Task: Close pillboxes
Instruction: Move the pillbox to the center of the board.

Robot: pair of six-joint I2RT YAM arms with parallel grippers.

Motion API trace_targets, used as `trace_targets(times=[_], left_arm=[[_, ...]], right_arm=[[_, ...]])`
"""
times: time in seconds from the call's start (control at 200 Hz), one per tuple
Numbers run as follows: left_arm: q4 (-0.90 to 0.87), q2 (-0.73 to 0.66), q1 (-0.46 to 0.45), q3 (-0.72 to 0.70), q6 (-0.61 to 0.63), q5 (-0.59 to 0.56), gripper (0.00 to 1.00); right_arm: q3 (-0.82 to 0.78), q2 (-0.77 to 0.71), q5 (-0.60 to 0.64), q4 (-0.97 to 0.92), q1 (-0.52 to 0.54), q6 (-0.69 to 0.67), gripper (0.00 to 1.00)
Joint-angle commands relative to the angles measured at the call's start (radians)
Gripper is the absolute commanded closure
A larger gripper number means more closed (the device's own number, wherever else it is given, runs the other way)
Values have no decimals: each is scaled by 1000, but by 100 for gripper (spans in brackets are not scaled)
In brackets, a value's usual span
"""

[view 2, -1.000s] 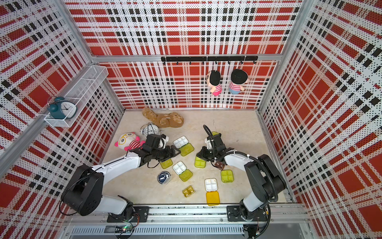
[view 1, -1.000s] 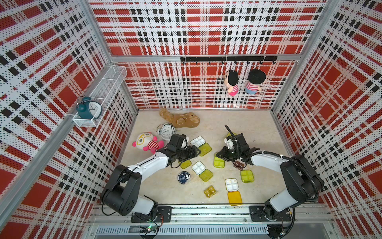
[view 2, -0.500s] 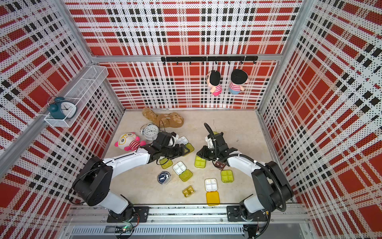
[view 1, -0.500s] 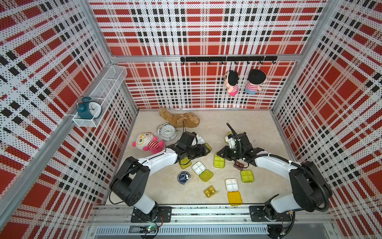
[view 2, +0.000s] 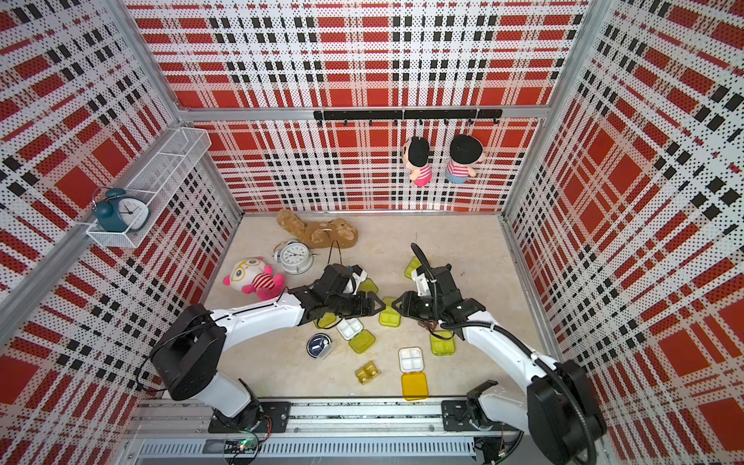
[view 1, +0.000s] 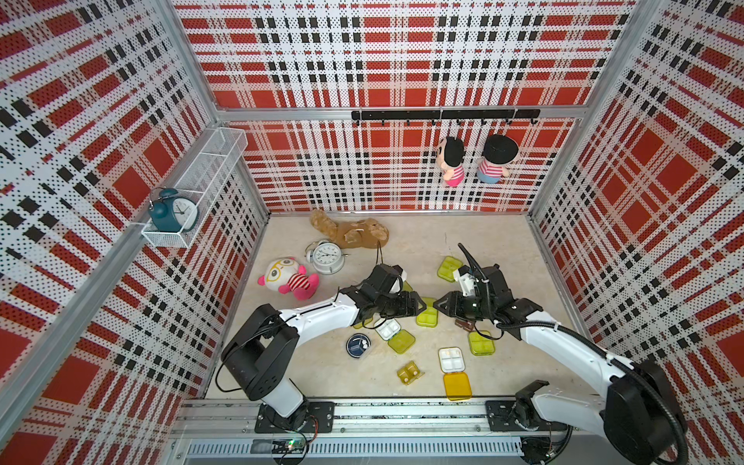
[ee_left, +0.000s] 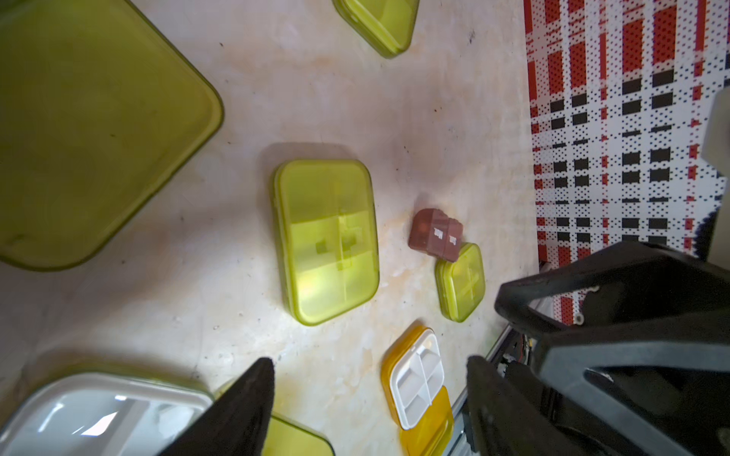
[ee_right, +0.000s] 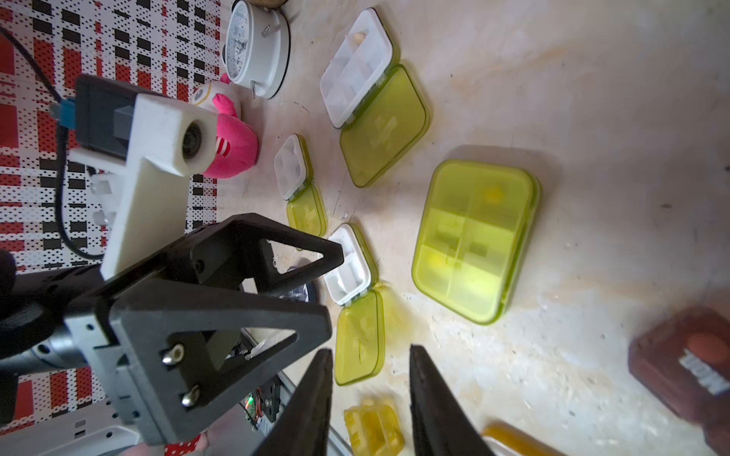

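A closed lime-green pillbox (view 1: 427, 317) (view 2: 389, 318) (ee_left: 326, 241) (ee_right: 474, 241) lies between the two gripper tips. My left gripper (view 1: 418, 306) (ee_left: 369, 379) stands open just left of it and holds nothing. My right gripper (view 1: 439, 304) (ee_right: 369, 371) is just right of it, its jaws apart and empty. Open pillboxes lie nearby: a white tray with a green lid (view 1: 388, 328) (ee_right: 349, 264), and a white tray with an orange-yellow lid (view 1: 451, 359) (ee_left: 418, 375). A second open green one (ee_right: 357, 63) is partly hidden under the left arm in both top views. Closed green boxes (view 1: 481, 342) (view 1: 449, 267) lie right and behind.
A round navy pillbox (view 1: 358, 345), a small amber one (view 1: 410, 372) and a brown one (ee_left: 434, 235) lie on the floor. A white alarm clock (view 1: 327, 257), a pink plush (view 1: 290, 278) and a brown plush (view 1: 354, 233) sit at the back left. Patterned walls enclose the floor.
The left arm has reached right, toward the middle, and now covers the open pillbox behind it. The right gripper's jaws have spread apart; the right arm has risen and shifted right.
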Motion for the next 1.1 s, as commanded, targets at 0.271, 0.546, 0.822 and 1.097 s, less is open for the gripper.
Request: trace_targets(times=[0.271, 0.546, 0.822, 1.097], left_arm=[[5, 33, -128, 7, 65, 43, 21], [11, 50, -182, -12, 52, 4, 21], [16, 61, -182, -8, 48, 9, 21], [9, 54, -178, -14, 57, 10, 22]], right_arm=[[-151, -316, -31, -284, -3, 82, 57], [-323, -560, -88, -406, 58, 265, 53], [-442, -642, -17, -324, 204, 469, 52], [-458, -511, 46, -182, 260, 506, 52]])
